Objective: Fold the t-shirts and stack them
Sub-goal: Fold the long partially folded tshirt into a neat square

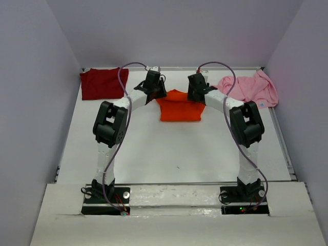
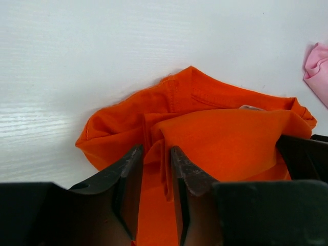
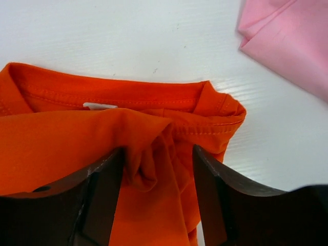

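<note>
Both tools are at the far edge of the orange shirt (image 1: 179, 105), which sits mid-tabletop (image 1: 174, 148) between them. The left tool (image 2: 154, 159) is opening around a bunched fold of orange cloth, and the right tool (image 3: 158, 164) has a wad of it between its fingers too, though its jaws look wider. The maroon shirt (image 1: 101, 83) lies well off to the left tool's outer side, and the pink shirt (image 1: 249, 88) is crumpled just past the right tool's outer side.

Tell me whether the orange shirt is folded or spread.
Partly folded: the orange shirt is a compact block, a layer doubled over its collar, both grippers releasing bunched cloth.
</note>
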Motion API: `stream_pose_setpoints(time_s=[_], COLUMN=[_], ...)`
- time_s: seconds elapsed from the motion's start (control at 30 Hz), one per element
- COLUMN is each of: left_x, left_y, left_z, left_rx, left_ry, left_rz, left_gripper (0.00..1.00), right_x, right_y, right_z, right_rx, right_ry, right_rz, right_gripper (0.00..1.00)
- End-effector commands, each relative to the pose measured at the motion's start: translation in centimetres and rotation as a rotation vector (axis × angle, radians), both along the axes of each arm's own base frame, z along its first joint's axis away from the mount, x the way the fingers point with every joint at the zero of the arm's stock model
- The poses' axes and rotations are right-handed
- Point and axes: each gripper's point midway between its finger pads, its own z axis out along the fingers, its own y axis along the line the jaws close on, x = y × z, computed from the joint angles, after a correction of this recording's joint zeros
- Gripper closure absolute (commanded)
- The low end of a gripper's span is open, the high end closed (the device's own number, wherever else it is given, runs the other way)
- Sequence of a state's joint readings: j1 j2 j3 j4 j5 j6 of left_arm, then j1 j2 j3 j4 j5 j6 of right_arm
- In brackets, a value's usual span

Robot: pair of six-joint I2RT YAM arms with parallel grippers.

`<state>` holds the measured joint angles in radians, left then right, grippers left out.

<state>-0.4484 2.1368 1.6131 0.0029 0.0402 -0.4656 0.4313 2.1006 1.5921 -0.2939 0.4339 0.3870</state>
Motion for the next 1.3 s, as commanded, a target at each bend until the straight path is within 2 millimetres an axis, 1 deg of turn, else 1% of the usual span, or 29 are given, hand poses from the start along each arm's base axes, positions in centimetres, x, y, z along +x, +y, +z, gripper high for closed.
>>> stream_pose_setpoints(time_s=[0.0, 0.03, 0.1, 0.13, 0.17, 0.23, 0.3, 0.33, 0.37, 0.4, 0.43, 0.47, 0.5, 0.53, 0.57, 0.6, 0.63, 0.67, 0.7, 0.73, 0.77, 0.83, 0.87, 0.93, 1.0, 1.1, 1.2, 1.27], left_x=[1.4, 1.2, 1.1, 0.9, 0.6, 0.0, -0.8, -1.0, -1.8, -2.3, -3.2, -3.9, -4.4, -4.8, -5.7, -6.1, -6.8, -7.1, -7.2, -7.3, -7.2, -7.3, -7.3, -7.3, -7.3, -7.3, -7.3, -7.4], left_y=[0.1, 0.2, 0.5, 0.5, 0.6, 1.1, 1.9, 2.7, 3.7, 4.1, 4.7, 5.4, 6.0, 6.7, 7.5, 8.0, 8.5, 8.7, 8.9, 9.1, 9.1, 9.4, 9.4, 9.8, 9.8, 10.0, 9.8, 9.6], left_z=[6.4, 8.4, 10.4, 11.5, 13.7, 16.5, 18.0, 18.5, 19.1, 19.3, 20.5, 18.9, 18.6, 18.2, 17.8, 18.2, 19.7, 19.2, 19.4, 19.4, 19.7, 20.6, 20.6, 20.4, 20.5, 20.5, 20.3, 20.2], left_rx=[-0.066, -0.081, -0.084, -0.087, -0.093, -0.079, -0.042, -0.013, 0.020, 0.034, 0.038, 0.080, 0.095, 0.115, 0.112, 0.101, 0.075, 0.073, 0.076, 0.084, 0.089, 0.093, 0.091, 0.100, 0.107, 0.104, 0.097, 0.094], left_ry=[-0.143, -0.174, -0.207, -0.221, -0.242, -0.273, -0.268, -0.272, -0.278, -0.286, -0.314, -0.294, -0.299, -0.306, -0.335, -0.366, -0.414, -0.427, -0.432, -0.433, -0.431, -0.440, -0.442, -0.440, -0.443, -0.442, -0.436, -0.432], left_rz=[0.027, 0.026, 0.026, 0.022, 0.019, 0.008, 0.004, 0.030, 0.041, 0.041, 0.043, 0.036, 0.043, 0.062, 0.078, 0.099, 0.115, 0.121, 0.124, 0.131, 0.130, 0.134, 0.136, 0.141, 0.140, 0.144, 0.134, 0.127], left_gripper=[0.62, 0.62, 0.61, 0.61, 0.61, 0.61, 0.61, 0.61, 0.61, 0.61, 0.61, 0.61, 0.61, 0.61, 0.61, 0.61, 0.59, 0.58, 0.58, 0.58, 0.58, 0.57, 0.57, 0.57, 0.57, 0.57, 0.57, 0.57], right_x=[2.2, 1.8, 1.3, 0.9, 0.4, -0.3, -1.0, -1.3, -1.6, -2.2, -2.4, -2.8, -2.9, -3.3, -3.8, -3.8, -4.1, -4.3, -4.4, -4.3, -4.2, -4.1, -4.2, -3.8, -3.5, -3.1, -2.7, -2.2], right_y=[0.4, 0.3, 0.7, 0.9, 1.5, 2.0, 2.5, 3.1, 3.3, 4.5, 4.7, 5.5, 5.8, 7.0, 7.8, 8.3, 8.9, 9.5, 9.8, 9.9, 10.1, 10.4, 11.0, 11.2, 11.3, 11.2, 11.2, 11.2], right_z=[5.3, 6.5, 7.4, 7.7, 8.1, 8.2, 7.9, 7.8, 7.5, 7.2, 7.0, 7.0, 6.7, 6.2, 5.9, 5.6, 5.2, 5.1, 5.0, 4.7, 4.0, 3.7, 3.2, 2.7, 1.5, 0.5, 0.4, 0.9], right_rx=[0.027, 0.036, 0.056, 0.070, 0.096, 0.122, 0.145, 0.149, 0.154, 0.176, 0.184, 0.193, 0.201, 0.219, 0.226, 0.241, 0.243, 0.251, 0.269, 0.277, 0.282, 0.298, 0.299, 0.301, 0.289, 0.271, 0.262, 0.258], right_ry=[-0.134, -0.151, -0.154, -0.153, -0.146, -0.129, -0.106, -0.099, -0.083, -0.068, -0.057, -0.050, -0.038, -0.016, 0.001, 0.014, 0.026, 0.031, 0.038, 0.043, 0.058, 0.069, 0.077, 0.084, 0.106, 0.120, 0.120, 0.110], right_rz=[0.020, 0.024, 0.055, 0.072, 0.109, 0.136, 0.163, 0.183, 0.196, 0.232, 0.243, 0.271, 0.285, 0.323, 0.347, 0.365, 0.378, 0.389, 0.388, 0.382, 0.373, 0.374, 0.381, 0.376, 0.366, 0.354, 0.345, 0.340], right_gripper=[0.37, 0.37, 0.36, 0.36, 0.36, 0.36, 0.36, 0.36, 0.36, 0.36, 0.36, 0.37, 0.37, 0.37, 0.37, 0.37, 0.37, 0.37, 0.37, 0.37, 0.36, 0.36, 0.36, 0.36, 0.35, 0.35, 0.35, 0.35])
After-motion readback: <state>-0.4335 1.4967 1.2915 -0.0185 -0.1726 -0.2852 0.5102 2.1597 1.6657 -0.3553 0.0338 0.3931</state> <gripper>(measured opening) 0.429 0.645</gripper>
